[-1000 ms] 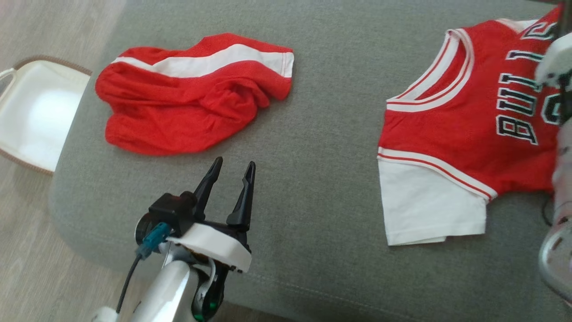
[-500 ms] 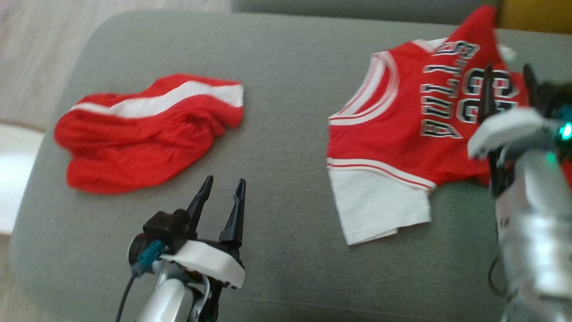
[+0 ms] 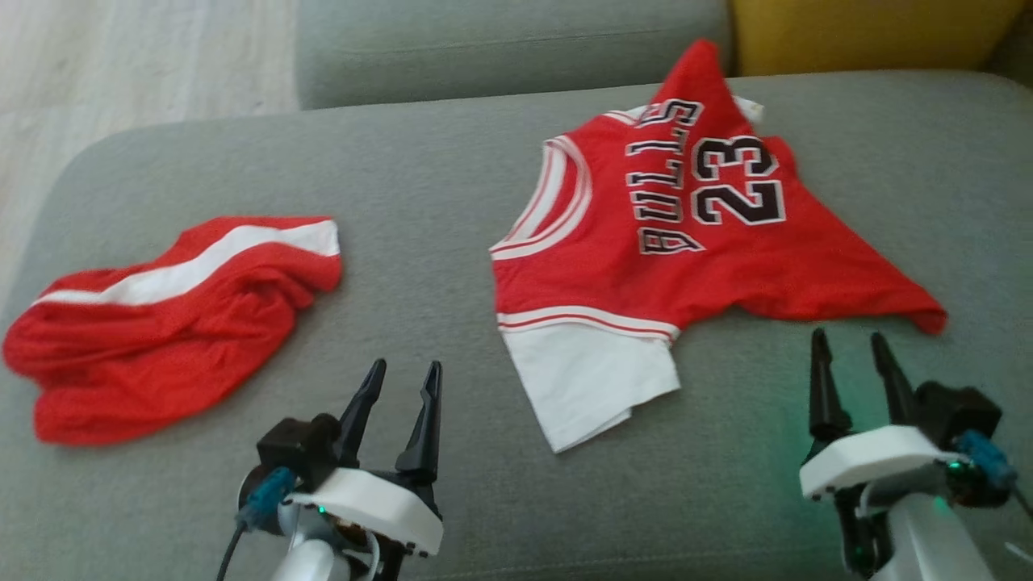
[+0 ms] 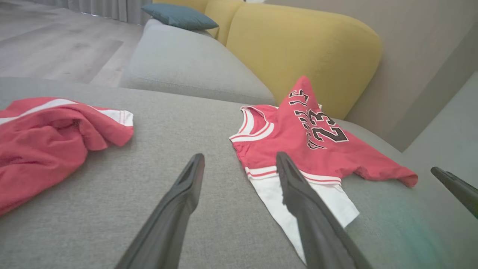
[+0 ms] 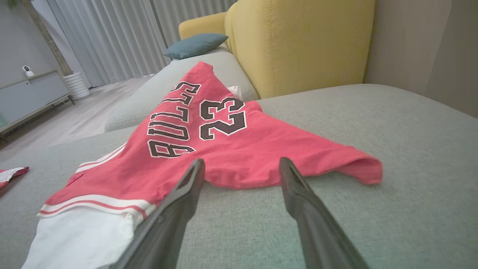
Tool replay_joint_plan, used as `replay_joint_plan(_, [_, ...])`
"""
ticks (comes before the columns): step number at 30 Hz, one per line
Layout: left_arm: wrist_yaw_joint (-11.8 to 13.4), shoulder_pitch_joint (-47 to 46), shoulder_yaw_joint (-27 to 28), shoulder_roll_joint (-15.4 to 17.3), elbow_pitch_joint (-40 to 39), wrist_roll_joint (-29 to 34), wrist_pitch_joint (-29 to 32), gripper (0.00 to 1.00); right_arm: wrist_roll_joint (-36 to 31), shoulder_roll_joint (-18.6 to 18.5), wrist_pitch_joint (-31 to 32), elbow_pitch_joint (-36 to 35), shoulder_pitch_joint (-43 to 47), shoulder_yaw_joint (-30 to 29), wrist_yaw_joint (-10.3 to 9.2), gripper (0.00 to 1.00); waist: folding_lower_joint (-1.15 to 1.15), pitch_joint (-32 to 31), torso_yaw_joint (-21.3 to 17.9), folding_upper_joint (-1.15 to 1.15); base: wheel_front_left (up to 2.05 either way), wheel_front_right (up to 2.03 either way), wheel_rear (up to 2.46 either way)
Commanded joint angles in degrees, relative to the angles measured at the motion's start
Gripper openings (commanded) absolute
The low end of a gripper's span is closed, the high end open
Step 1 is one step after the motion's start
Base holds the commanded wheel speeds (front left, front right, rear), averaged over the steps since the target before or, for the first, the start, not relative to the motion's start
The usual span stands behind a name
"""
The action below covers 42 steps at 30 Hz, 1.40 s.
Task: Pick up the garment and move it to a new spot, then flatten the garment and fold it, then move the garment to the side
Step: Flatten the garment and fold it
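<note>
A red jersey garment [image 3: 694,266] with "BULLS 23" lettering and a white sleeve lies spread but wrinkled on the grey sofa seat [image 3: 452,202], its far corner peaked up at the seat's far edge. A second red garment, crumpled shorts [image 3: 161,323] with a white stripe, lies at the left. My left gripper [image 3: 406,367] hovers open and empty between the two, near the front. My right gripper [image 3: 847,335] stands open and empty just short of the jersey's near hem. The left wrist view shows the jersey [image 4: 317,149] and shorts [image 4: 44,138]. In the right wrist view, the hem [image 5: 242,175] lies right before my fingertips.
A yellow backrest [image 3: 871,32] rises behind the seat, with a teal cushion [image 4: 179,16] farther along. A second grey seat section [image 3: 500,48] lies beyond. Wooden floor [image 3: 121,64] drops off past the sofa's left edge. Bare grey seat stretches to the right of the jersey.
The head camera has swung right, so the whole picture shifted. My right gripper has drawn back from above the jersey lettering to the near side of its hem. The left gripper has moved a little and risen slightly.
</note>
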Motion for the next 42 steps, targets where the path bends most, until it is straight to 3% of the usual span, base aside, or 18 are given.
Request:
replay_joint_plan(1, [0.09,-2.20,1.19,0.32,-1.56,-0.35,-0.71,1.00,0.39,0.07,-0.61,-3.29,-0.98,2.39,0.22,1.00,0.00,-0.19,-2.02,-0.01,0.00,0.00,0.00])
replay_joint_plan(9, [-0.33,-3.76,-0.88,0.32,0.68,-2.14,-0.71,1.00,0.41,0.08,-0.24,-7.85,0.12,2.66,0.22,1.00,0.00,0.89,-4.52,-0.01,0.00,0.00,0.00])
replay_joint_plan(18, [-1.18,-7.71,-7.40,0.32,9.64,-3.84,-0.05,1.00,0.51,0.08,0.19,-10.23,0.21,1.54,0.22,1.00,0.00,2.73,-5.60,-0.01,0.00,0.00,0.00])
replay_joint_plan(31, [-1.95,-15.45,-13.51,0.39,19.87,-3.32,6.28,1.00,0.45,0.08,0.11,-11.82,-1.96,1.58,0.22,1.00,0.00,7.74,-9.15,-0.01,0.00,0.00,0.00])
replay_joint_plan(42, [-3.94,-18.75,-15.93,0.34,23.12,-5.85,10.54,1.00,-0.63,0.08,-0.25,-12.48,-3.52,1.38,0.22,1.00,0.00,9.80,-11.44,-0.01,0.00,0.00,0.00])
